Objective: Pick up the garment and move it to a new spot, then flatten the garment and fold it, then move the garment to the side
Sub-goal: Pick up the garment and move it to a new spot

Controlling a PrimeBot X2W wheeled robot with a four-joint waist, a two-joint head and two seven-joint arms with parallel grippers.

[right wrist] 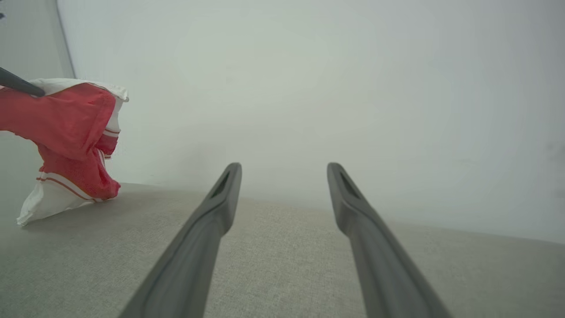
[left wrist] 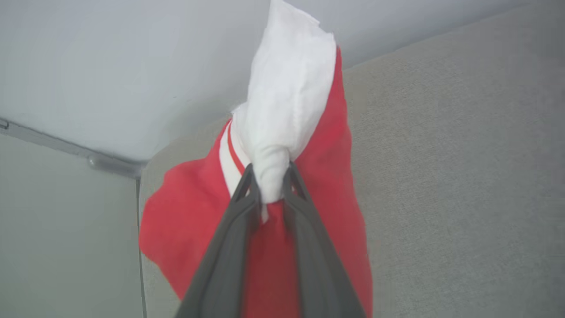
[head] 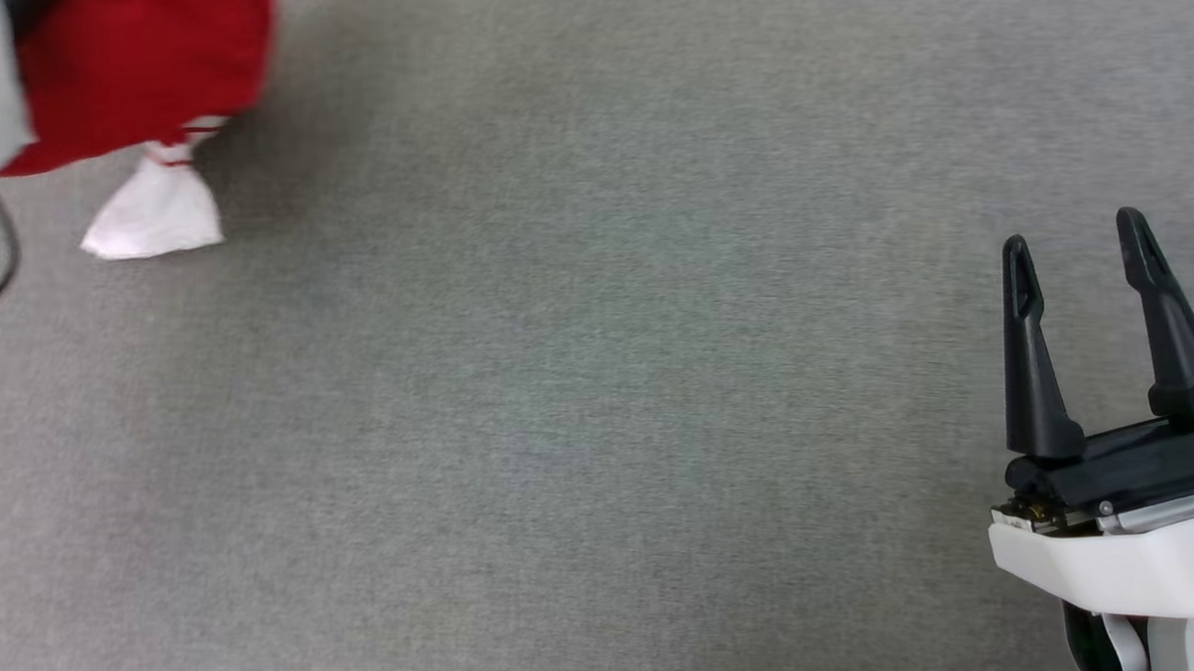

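Jaws, left: left gripper (left wrist: 269, 170) pinched nearly closed on a bunch of the garment (left wrist: 185, 221), white cloth wedged between them.
Garment, position: far left of the grey surface (head: 599, 395), hanging from that grip, one white sleeve (head: 156, 217) resting on the surface; likely lifted for carrying to a new spot.
Jaws, right: right gripper (head: 1075, 234) spread wide, holding nothing, low at the right, apparently waiting its turn.
Count: one garment, two grippers, four fingers (right wrist: 212, 221).

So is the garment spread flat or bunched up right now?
Bunched. The garment hangs crumpled from the left gripper, a white sleeve touching the grey surface.
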